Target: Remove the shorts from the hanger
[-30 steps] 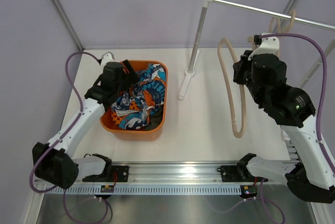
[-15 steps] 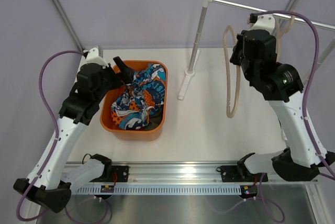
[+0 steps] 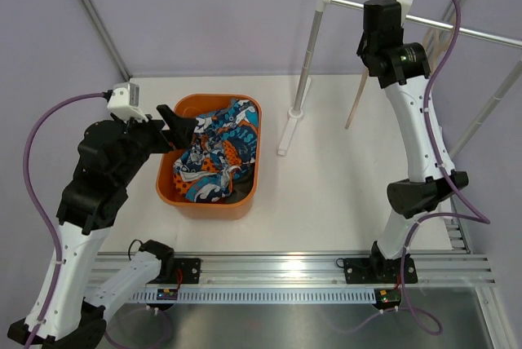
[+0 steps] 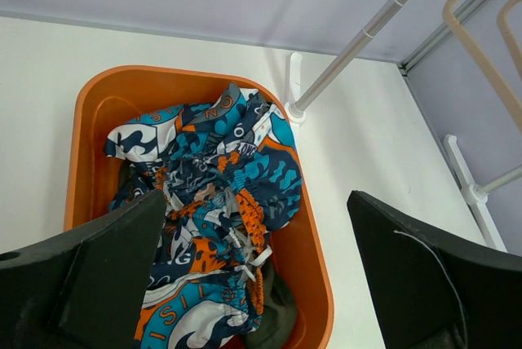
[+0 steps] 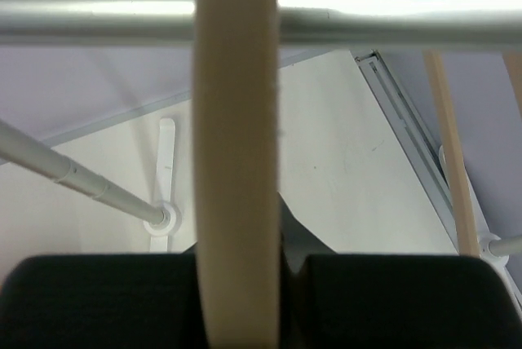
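The printed shorts (image 4: pixel 216 202) are lying bunched in the orange bin (image 4: pixel 77 121), left, olive pair (image 4: pixel 273 326) beneath (soft, light; any raised fold should pinch). My left pincer (image 4: pixel 257 202) is hanging wide above; my right pincer (image 5: pixel 245 266) is clamping the bare hanger (image 5: pixel 236 121), far right.

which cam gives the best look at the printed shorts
Left wrist: the printed shorts show large, left of centre, lying in the orange bin. Top external shows them smaller, from above. Right wrist misses them, showing the hanger and rail.
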You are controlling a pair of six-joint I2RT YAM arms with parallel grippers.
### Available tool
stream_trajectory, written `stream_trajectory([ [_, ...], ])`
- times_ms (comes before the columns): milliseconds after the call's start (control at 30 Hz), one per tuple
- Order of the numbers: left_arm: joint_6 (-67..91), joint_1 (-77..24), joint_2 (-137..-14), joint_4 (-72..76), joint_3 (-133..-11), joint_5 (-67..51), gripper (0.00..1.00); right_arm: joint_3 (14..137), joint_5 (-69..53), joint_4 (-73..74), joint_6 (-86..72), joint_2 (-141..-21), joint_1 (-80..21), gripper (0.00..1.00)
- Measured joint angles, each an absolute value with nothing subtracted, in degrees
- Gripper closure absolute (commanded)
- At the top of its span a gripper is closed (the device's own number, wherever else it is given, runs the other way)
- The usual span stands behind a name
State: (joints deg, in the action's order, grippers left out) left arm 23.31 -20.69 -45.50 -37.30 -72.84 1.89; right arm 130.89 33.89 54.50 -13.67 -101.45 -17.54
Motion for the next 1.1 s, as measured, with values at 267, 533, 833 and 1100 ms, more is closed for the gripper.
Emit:
stream_trajectory([
  [267,20.9,-20.7,-45.5,-39.2,-72.9,2.3,0.01,137.3,33.3,52.5,-12.1,-107.1,-14.7,1.0],
  [533,20.3,-20.7,-45.5,-39.5,-72.5,2.8,0.01,137.0,31.6,51.3,-11.5,-107.4,-11.4,1.0],
  [833,19.9,-20.7,-45.5,-39.3,-70.2,2.9,0.01,130.7,29.4,47.0,-11.8,-107.3,-8.6,1.0],
  [1100,19.8,-20.7,-45.5,-39.4,-68.3,2.9,0.01,121.2,27.2,39.9,-12.9,-102.2,-8.4,1.0],
])
